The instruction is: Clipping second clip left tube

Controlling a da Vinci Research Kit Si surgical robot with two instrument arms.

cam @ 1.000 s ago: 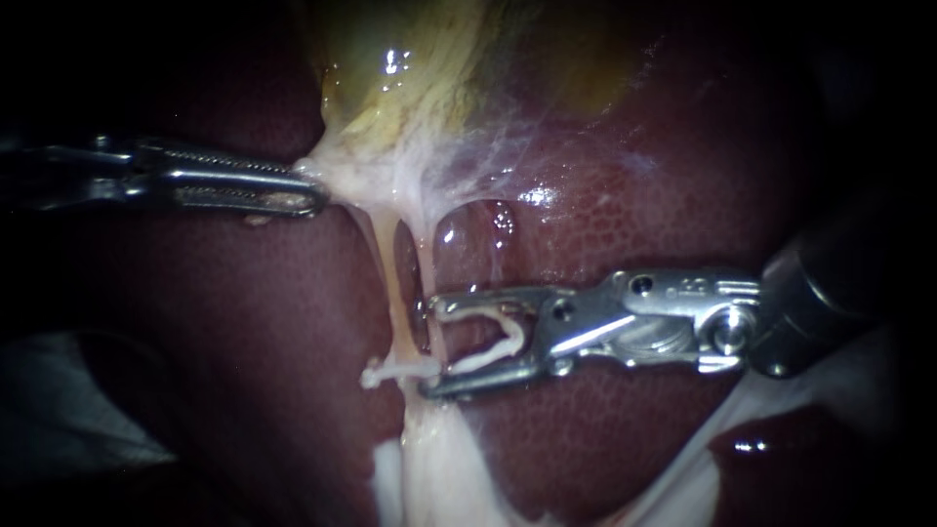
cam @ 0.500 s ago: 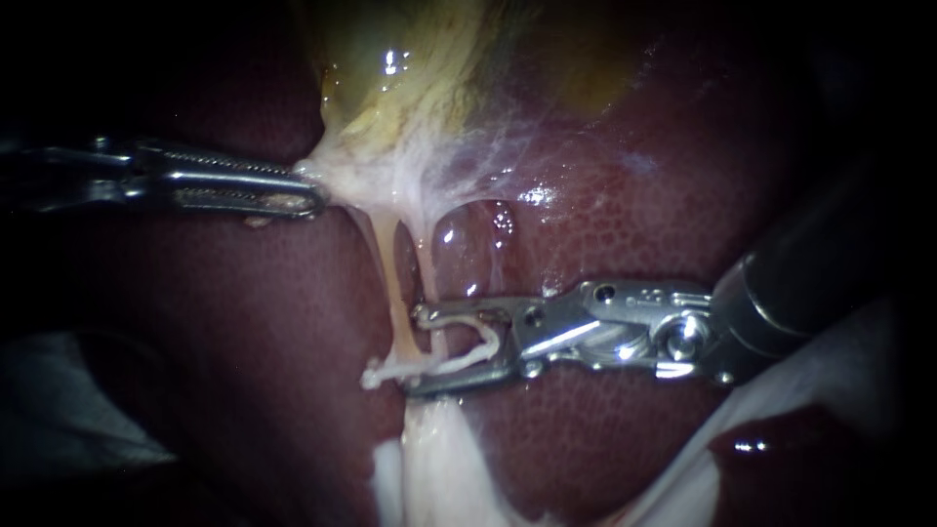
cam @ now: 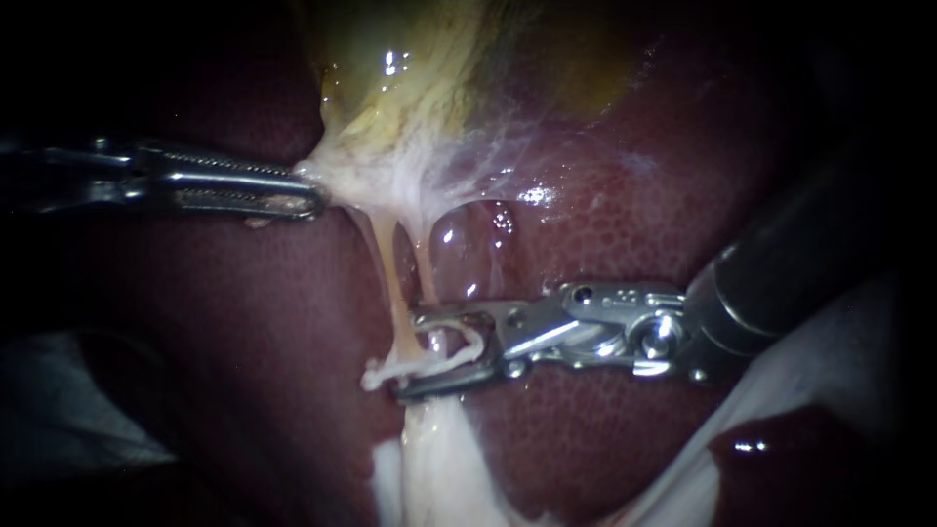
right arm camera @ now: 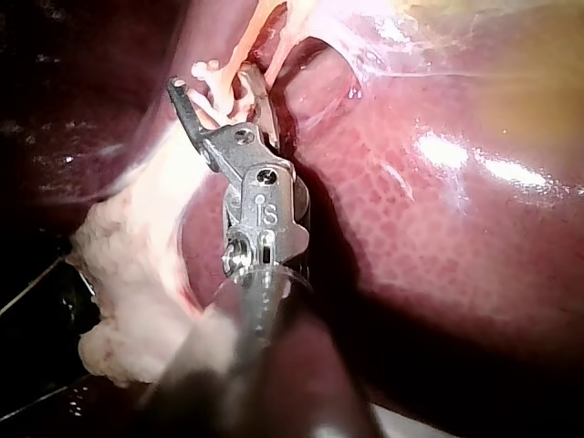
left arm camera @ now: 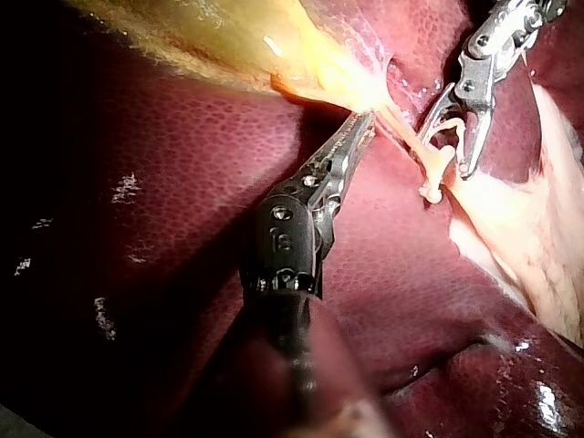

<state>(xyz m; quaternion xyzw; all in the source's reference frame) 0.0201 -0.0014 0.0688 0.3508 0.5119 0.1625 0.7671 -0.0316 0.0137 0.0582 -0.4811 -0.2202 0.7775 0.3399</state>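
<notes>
The yellow-green gallbladder (cam: 439,68) lies on the dark red liver (cam: 605,195). From its whitish neck two pale tubes run down: the left tube (cam: 388,278) and the right tube (cam: 426,273). My left instrument (cam: 310,195) comes in from the left, and its jaws are shut on the white neck tissue, holding it taut; the left wrist view shows the same grip (left arm camera: 363,123). My right instrument (cam: 410,353) reaches in from the right. Its jaws are open and coming around the left tube only. An open white clip is held between them. A white clip already sits across the lower end of the left tube.
Pale fatty tissue (cam: 439,459) spreads below the tubes, seen also beside my right instrument (right arm camera: 128,274). A white sheet of tissue (cam: 810,390) lies under the right shaft. Something pale (cam: 68,410) sits in the dark at the lower left.
My right instrument has slid to the left, so its open jaws now reach further around the left tube, and the gap between them looks slightly narrower. The left instrument holds still.
</notes>
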